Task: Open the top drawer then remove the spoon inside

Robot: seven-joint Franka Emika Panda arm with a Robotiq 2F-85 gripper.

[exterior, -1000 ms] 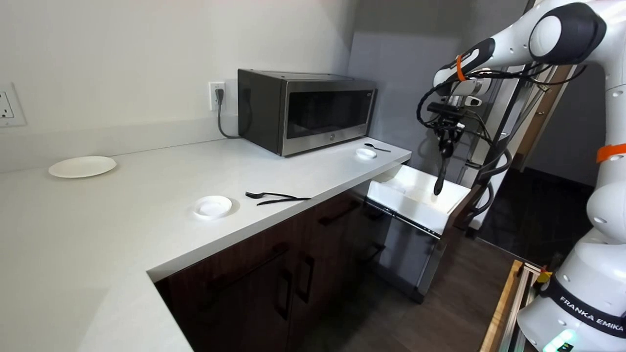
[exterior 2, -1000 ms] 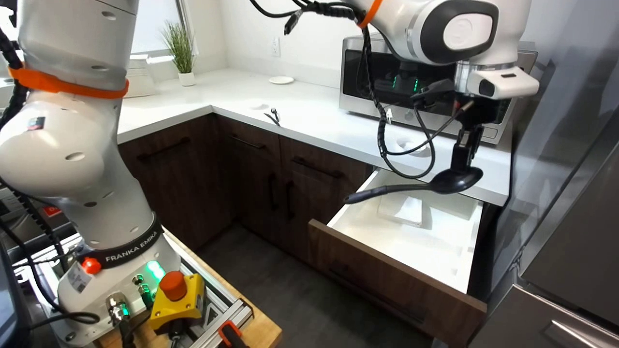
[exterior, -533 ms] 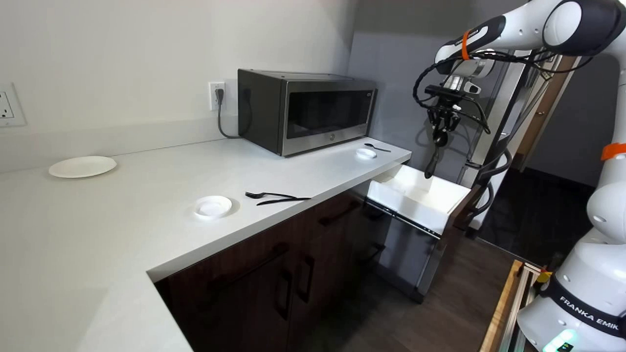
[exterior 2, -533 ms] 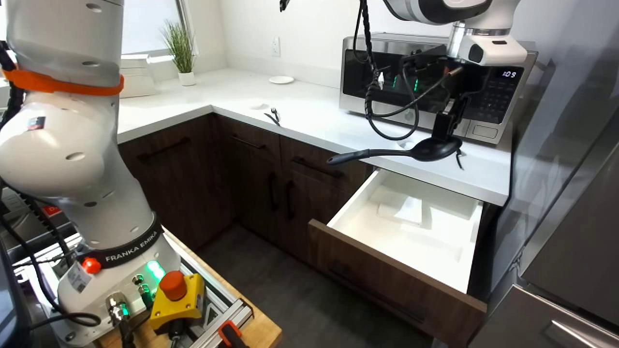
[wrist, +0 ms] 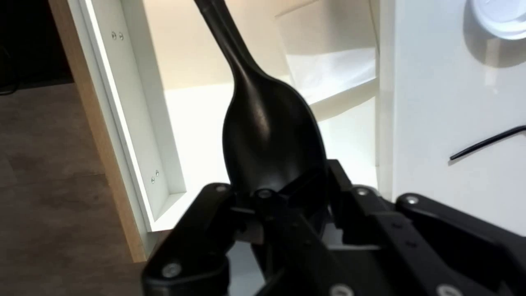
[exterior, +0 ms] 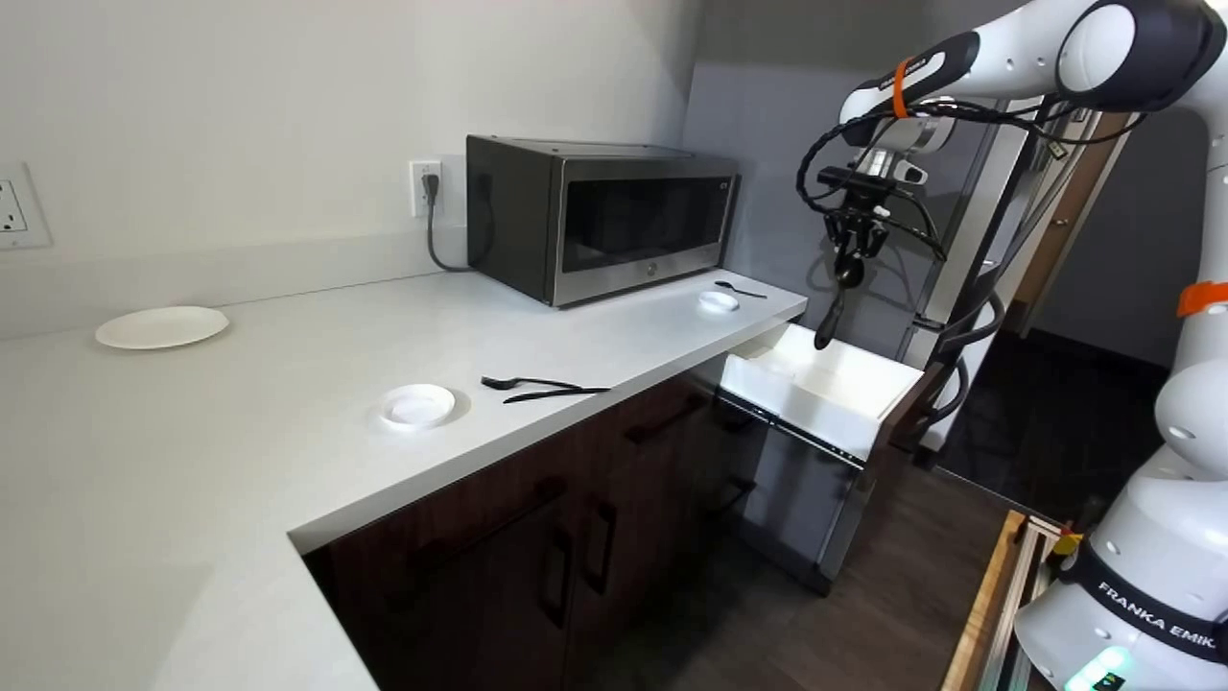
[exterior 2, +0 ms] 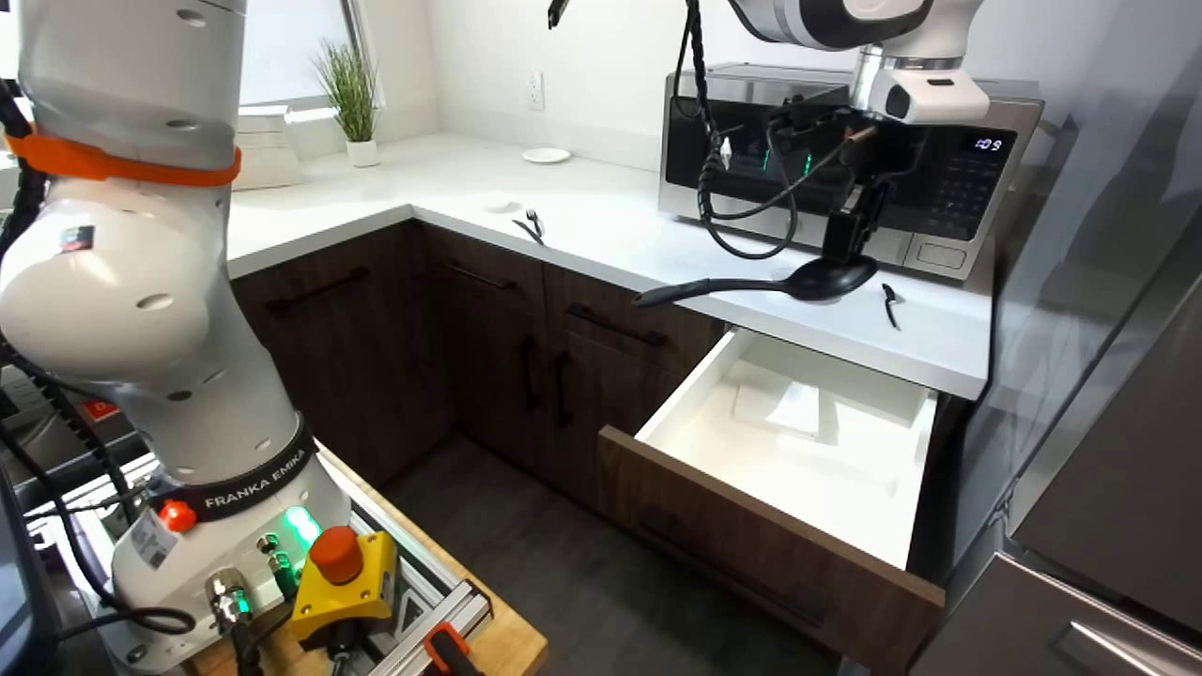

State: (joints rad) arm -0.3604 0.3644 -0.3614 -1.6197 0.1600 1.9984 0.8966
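You have open air between the held spoon point(exterior 2: 808, 282) and the pulled-out top drawer point(exterior 2: 798, 488) beneath it. The microwave point(exterior: 643, 230) blocks you from the wall point(exterior: 336, 106) behind it; the grey panel point(exterior: 758, 154) bars that end. On the bench point(exterior: 288, 384), you can pass between fork point(exterior: 532, 382) and microwave.

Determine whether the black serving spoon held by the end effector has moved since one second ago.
Yes. In an exterior view, the black serving spoon has risen and shifted toward the picture's left, judged against the open top drawer.
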